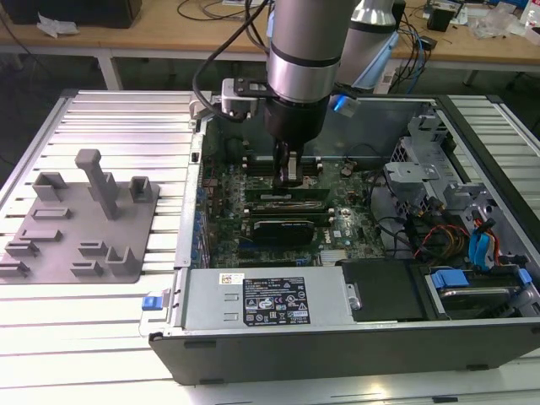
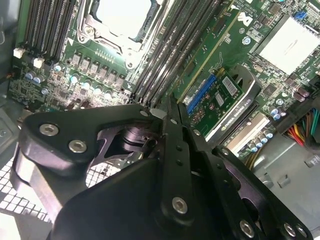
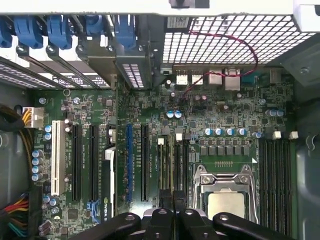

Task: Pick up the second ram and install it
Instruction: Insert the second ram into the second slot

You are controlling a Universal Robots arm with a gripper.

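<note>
Arm reaches down into the open computer case (image 1: 354,342). Gripper (image 1: 287,173) low over the motherboard (image 3: 225,107), at the long black memory slots (image 3: 272,172). In the second wrist view, fingers (image 2: 176,131) pressed together, only a thin seam between them. Second ram (image 2: 211,52) is held on edge between the fingertips, above the slot. Grey holder tray (image 1: 80,232) sits on the slatted surface (image 1: 126,118) at the exterior view's left, well apart from the case.

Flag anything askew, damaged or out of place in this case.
Nothing stands out. The gripper is down over the memory slots, the card sits straight, and the case shows no damage.
</note>
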